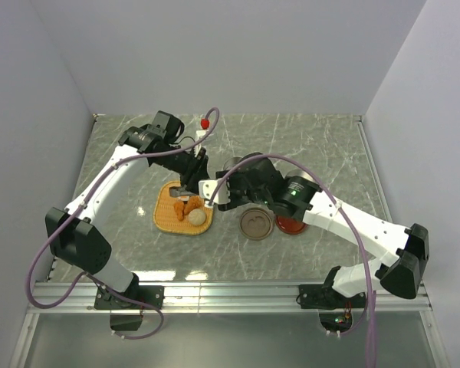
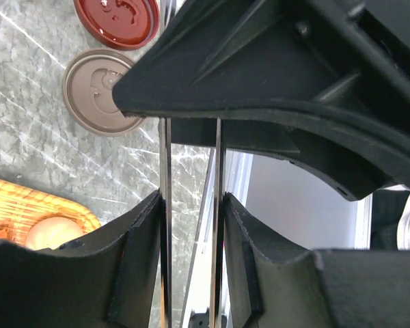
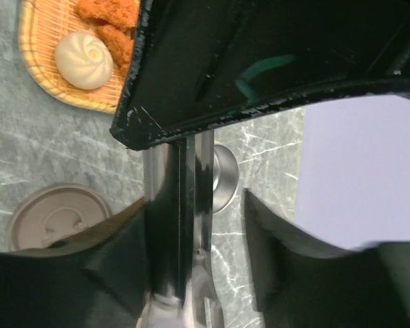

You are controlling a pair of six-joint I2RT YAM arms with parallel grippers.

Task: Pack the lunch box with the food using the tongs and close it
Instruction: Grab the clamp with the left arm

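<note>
The silver tongs (image 2: 165,164) run upright between the fingers of my left gripper (image 2: 191,225), and each pad presses on one thin arm. My right gripper (image 3: 195,205) stands around the same tongs (image 3: 191,184): they lie against one finger, with a gap to the other. Both grippers meet above the tray's right edge, the left gripper (image 1: 193,180) just behind the right gripper (image 1: 213,192). The food sits on the woven tray (image 1: 165,218): a pale ball (image 1: 197,218) and orange-brown nuggets (image 1: 190,204). Two round lunch box pieces lie right of the tray, one brown (image 1: 254,224) and one red (image 1: 290,225).
A round silver metal object (image 3: 225,178) rests on the marble table under the right gripper. White walls close in the table on the left, back and right. A red-tipped cable end (image 1: 205,123) hangs behind the left arm.
</note>
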